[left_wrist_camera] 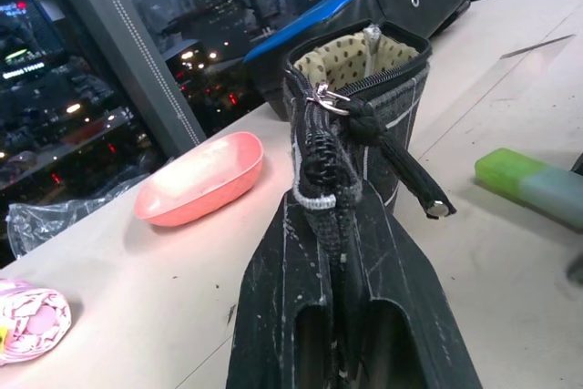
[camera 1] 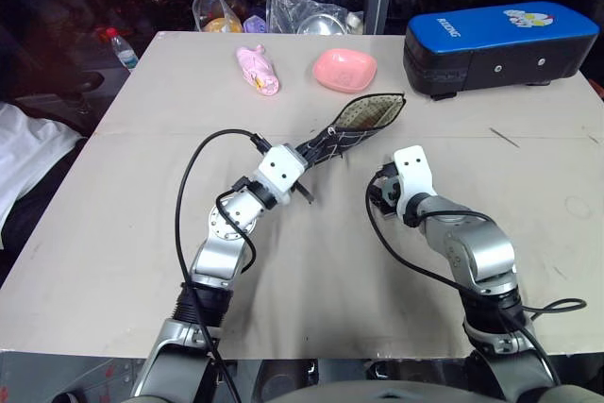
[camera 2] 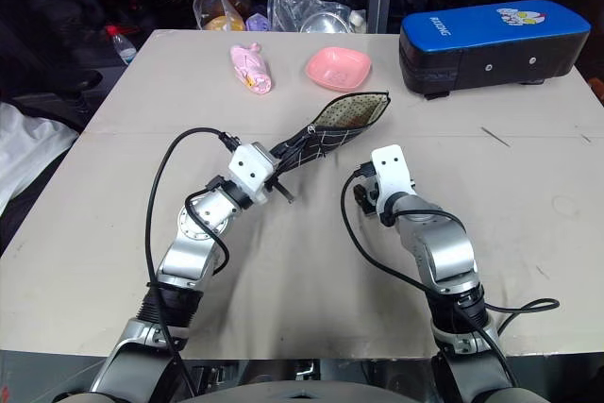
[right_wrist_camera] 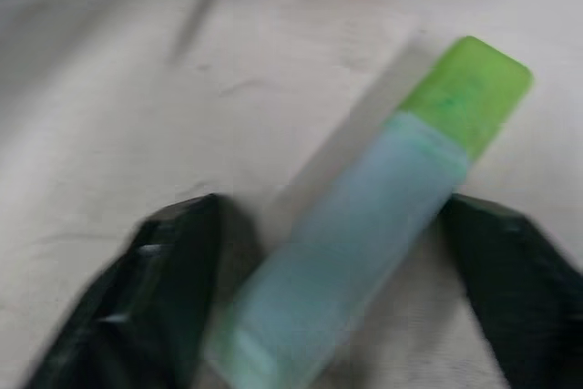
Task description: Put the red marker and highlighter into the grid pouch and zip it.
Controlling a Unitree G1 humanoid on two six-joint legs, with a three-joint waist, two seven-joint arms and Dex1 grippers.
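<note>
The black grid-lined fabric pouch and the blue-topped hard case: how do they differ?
The black grid-lined fabric pouch is slim and soft; the blue-topped hard case is bulky and rigid. The pouch gapes open, showing dotted lining, with the left gripper holding it; the case stands closed and untouched. Both have black sides.

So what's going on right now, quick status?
Left gripper shut on black grid fabric pouch, mouth open. Right gripper straddles mint-green highlighter on table, not clamped. Nothing between.
</note>
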